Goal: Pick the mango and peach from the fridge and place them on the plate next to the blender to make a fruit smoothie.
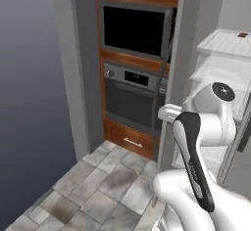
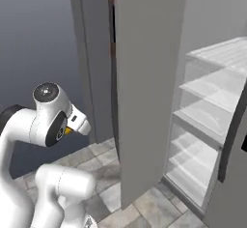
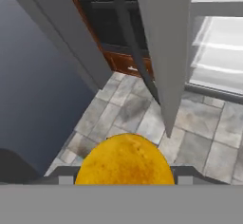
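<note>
- Left base view: the arm is folded back close to the base, over the tiled floor (image 1: 98, 186). The fridge (image 1: 230, 73) stands open at the right edge, its white glass shelves bare apart from a small dark brown block (image 1: 242, 35) near the back of the top shelf. To its left are the black microwave (image 1: 135, 29) and the oven (image 1: 130, 98).
- Right base view: the open fridge door (image 2: 144, 77) stands edge-on in the middle, with the lit shelves (image 2: 212, 106) to its right; no fruit is visible on them. A sliver of yellow-orange shows at the wrist, just beside the arm's white joint.
- Hand view: the mango (image 3: 125, 160) sits at the bottom, and the gripper (image 3: 125, 173) is closed around it, a finger tip pressed to each side. Beyond it lie floor tiles, the door's lower corner and the fridge's bottom shelf.
- Step in hand, as I judge it: the mango is out of the fridge and being carried; the peach is not yet fetched.
- Next move: the base must turn and drive to the counter with the blender and plate, keeping the arm clear of the door's edge, then lower the mango onto the plate before returning for the peach.
</note>
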